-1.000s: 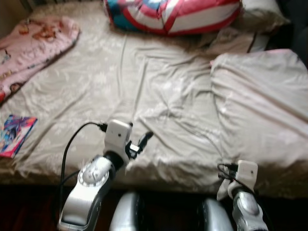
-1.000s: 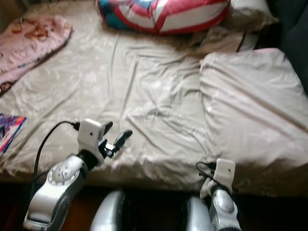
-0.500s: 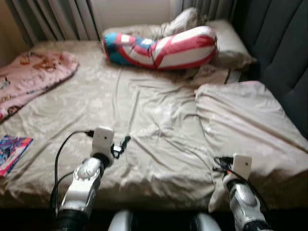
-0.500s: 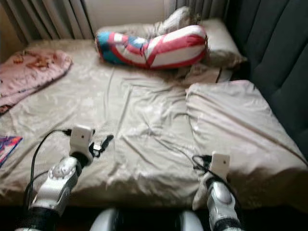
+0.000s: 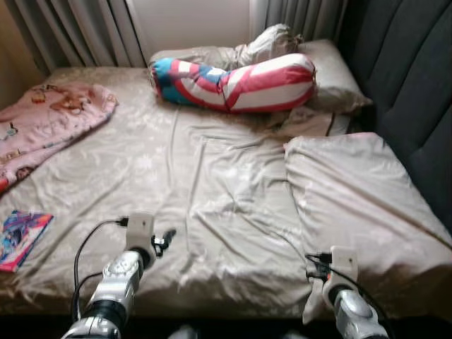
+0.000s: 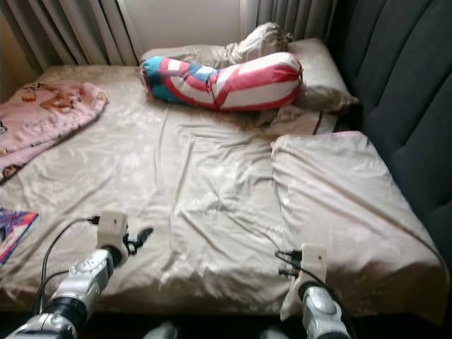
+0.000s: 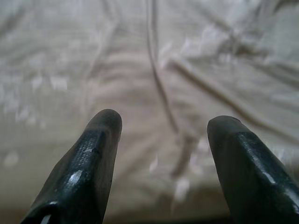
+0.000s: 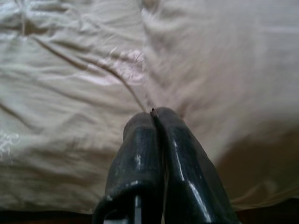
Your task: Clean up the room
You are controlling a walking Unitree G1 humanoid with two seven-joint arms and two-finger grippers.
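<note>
While wrinkled, beige bedsheet [image 5: 212, 176]; left end effector [image 7: 161, 135] spread empty, right end effector [image 8: 154, 119] closed.

The pink blanket [image 5: 42, 131] and the colourful book [image 5: 21, 239] are both cut off by the left edge. A crumpled bundle [image 5: 265, 44] behind the striped bolster [image 5: 236, 79] is possibly bedding. The right gripper [image 8: 154, 122] hides the sheet [image 8: 70, 93] beneath it.
</note>
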